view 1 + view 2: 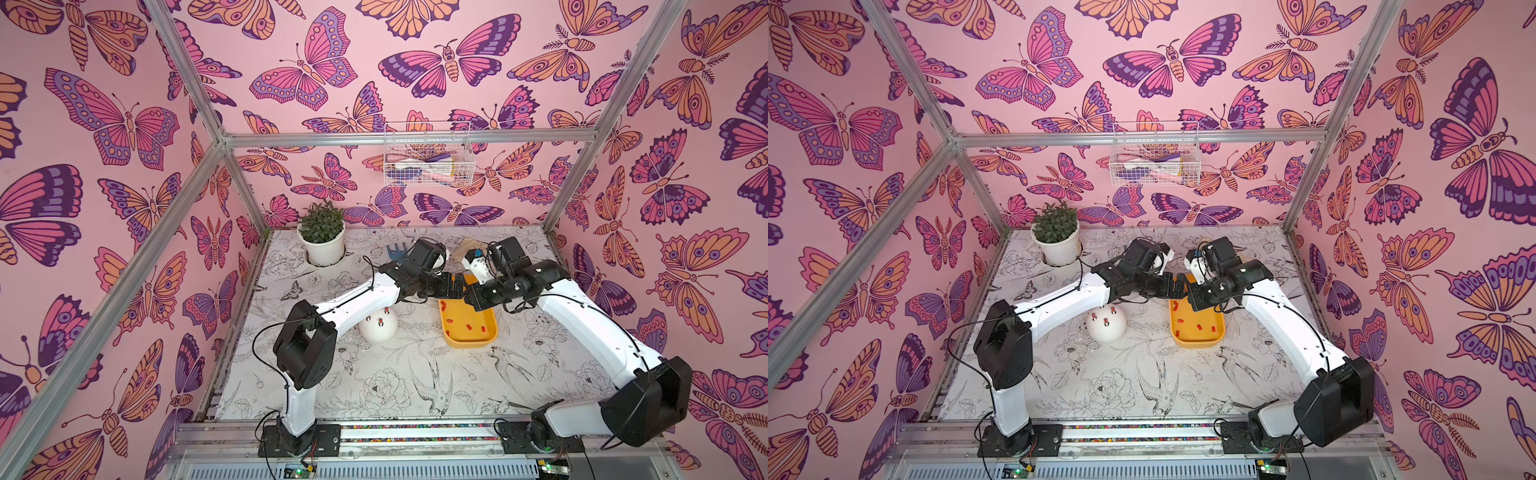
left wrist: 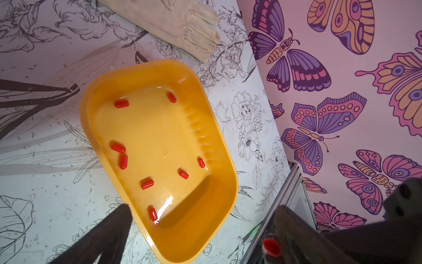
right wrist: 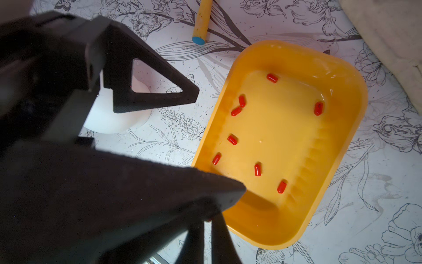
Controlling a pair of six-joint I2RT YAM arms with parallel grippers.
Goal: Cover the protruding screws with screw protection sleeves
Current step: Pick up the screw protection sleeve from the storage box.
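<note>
A yellow tray (image 1: 469, 338) holds several loose red screw protection sleeves (image 2: 121, 104). Above its far end, my left gripper (image 2: 203, 208) is open, one finger (image 2: 109, 230) over the table and the other finger (image 2: 296, 230) beside my right gripper. My right gripper (image 3: 206, 222) is shut on one sleeve (image 2: 271, 248), which sits between the left fingers. The white dome (image 1: 1106, 330) stands left of the tray, partly under the left arm. Three of its protruding screws (image 1: 1112, 310) show, each wearing a red sleeve. In a top view the two grippers, left (image 1: 455, 286) and right (image 1: 471, 297), nearly touch.
A potted plant (image 1: 322, 237) stands at the back left. A blue rake (image 1: 395, 251) with a yellow handle (image 3: 202, 22) and a beige glove (image 2: 182, 27) lie behind the tray. A wire basket (image 1: 428, 156) hangs on the back wall.
</note>
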